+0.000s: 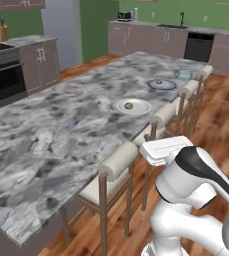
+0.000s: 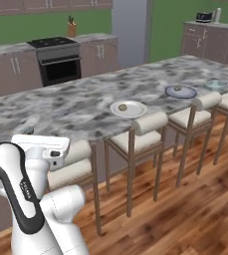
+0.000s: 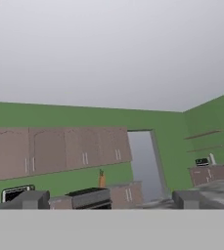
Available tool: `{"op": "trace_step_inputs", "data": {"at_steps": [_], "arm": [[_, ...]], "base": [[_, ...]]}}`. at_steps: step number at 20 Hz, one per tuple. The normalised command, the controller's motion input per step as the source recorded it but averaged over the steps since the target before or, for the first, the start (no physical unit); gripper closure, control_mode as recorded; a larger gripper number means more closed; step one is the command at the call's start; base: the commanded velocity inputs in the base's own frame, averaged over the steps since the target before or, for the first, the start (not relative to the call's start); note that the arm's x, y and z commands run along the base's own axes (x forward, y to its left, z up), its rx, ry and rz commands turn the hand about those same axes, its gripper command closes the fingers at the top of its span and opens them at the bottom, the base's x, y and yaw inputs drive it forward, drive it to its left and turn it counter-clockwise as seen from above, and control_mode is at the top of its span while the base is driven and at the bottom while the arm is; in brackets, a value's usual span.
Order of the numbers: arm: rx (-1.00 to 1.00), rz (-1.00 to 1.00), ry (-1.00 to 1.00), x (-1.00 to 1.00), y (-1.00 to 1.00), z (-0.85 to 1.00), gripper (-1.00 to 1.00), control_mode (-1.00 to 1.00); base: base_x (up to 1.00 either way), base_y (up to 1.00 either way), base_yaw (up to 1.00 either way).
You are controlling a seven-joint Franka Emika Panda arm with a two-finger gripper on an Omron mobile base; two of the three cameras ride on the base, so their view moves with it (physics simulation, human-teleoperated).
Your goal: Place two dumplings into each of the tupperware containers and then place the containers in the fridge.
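On the left of the right base view the arm is folded close to its base, and the end effector [image 3: 108,201] points out across the room toward the far wall, its two dark tips standing wide apart with nothing between them. Judged from this, no dumpling has been approached yet, so the step in hand is to bring the robot within reach of the first one. Moving right along the marble bench [image 2: 70,107], a white plate [image 2: 128,109] sits near the stool-side edge and carries one dumpling [image 2: 122,107]. Further right, well apart from it, a blue-grey plate [image 2: 180,91] holds a second dumpling [image 2: 177,88], and just beyond that rests a pale blue-green tupperware container [image 2: 216,84]; whether it holds anything is too small to tell. To do this step well, the robot should close in beside the stools [image 2: 145,130] without brushing their padded backs, swing the hand down over the white plate, and keep the tips spread until they straddle the small round dumpling, which will probably roll if nudged.
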Motion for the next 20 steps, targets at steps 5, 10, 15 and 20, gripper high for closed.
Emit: {"op": "trace_step_inputs", "data": {"at_steps": [5, 10, 15, 20], "arm": [[0.0, 0.0, 0.0, 0.0, 0.0, 0.0, -1.0, 1.0], [0.0, 0.0, 0.0, 0.0, 0.0, 0.0, -1.0, 1.0], [0.0, 0.0, 0.0, 0.0, 0.0, 0.0, -1.0, 1.0], [0.0, 0.0, 0.0, 0.0, 0.0, 0.0, -1.0, 1.0]], "base": [[0.38, -0.74, -0.01], [0.41, -0.68, 0.0], [0.39, -0.53, 0.0], [0.47, -0.18, -0.04]]}}
